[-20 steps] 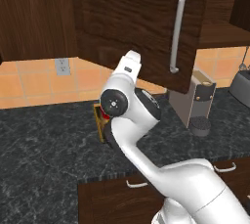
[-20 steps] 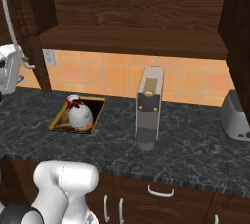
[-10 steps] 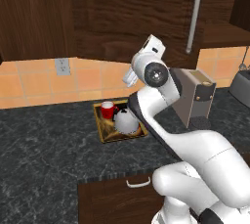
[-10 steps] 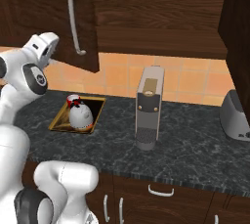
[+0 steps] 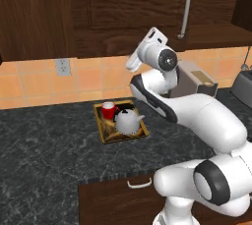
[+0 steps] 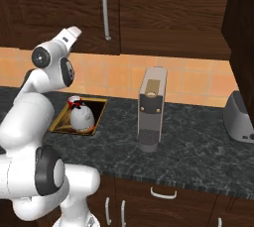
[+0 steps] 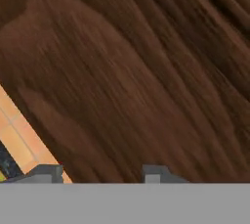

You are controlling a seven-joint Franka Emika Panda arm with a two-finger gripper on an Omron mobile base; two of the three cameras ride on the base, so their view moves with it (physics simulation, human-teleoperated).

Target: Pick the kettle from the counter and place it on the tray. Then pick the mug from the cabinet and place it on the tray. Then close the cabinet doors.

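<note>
The kettle (image 5: 129,121) and the red mug (image 5: 108,108) sit together on the tray (image 5: 109,133) on the dark counter (image 5: 44,155), the mug just behind the kettle and toward the tiled wall; in the right base view the kettle (image 6: 81,117) hides most of the mug (image 6: 75,101). With both items delivered, the job in hand appears to be the last one: closing the cabinet doors.

The arm is raised in front of the cabinet, its hand close against the door (image 7: 127,71), whose wood grain spreads across the hand view. Two small grey fingertips (image 7: 45,172) rise at the bottom of that view with a clear gap between them and nothing held; the claw (image 7: 100,174) stands partly open and empty. The door with the bar handle (image 6: 105,8) looks shut, or very nearly so, but its neighbour on the right still stands open in the right base view; from the left base view the handle (image 5: 185,8) hangs above the arm's wrist. Whether a sliver of gap remains cannot be told.

Next, judging from this, the arm needs to leave this door and move right to close the other door, which is still open. A grey coffee machine (image 6: 151,108) stands well clear to the right.
</note>
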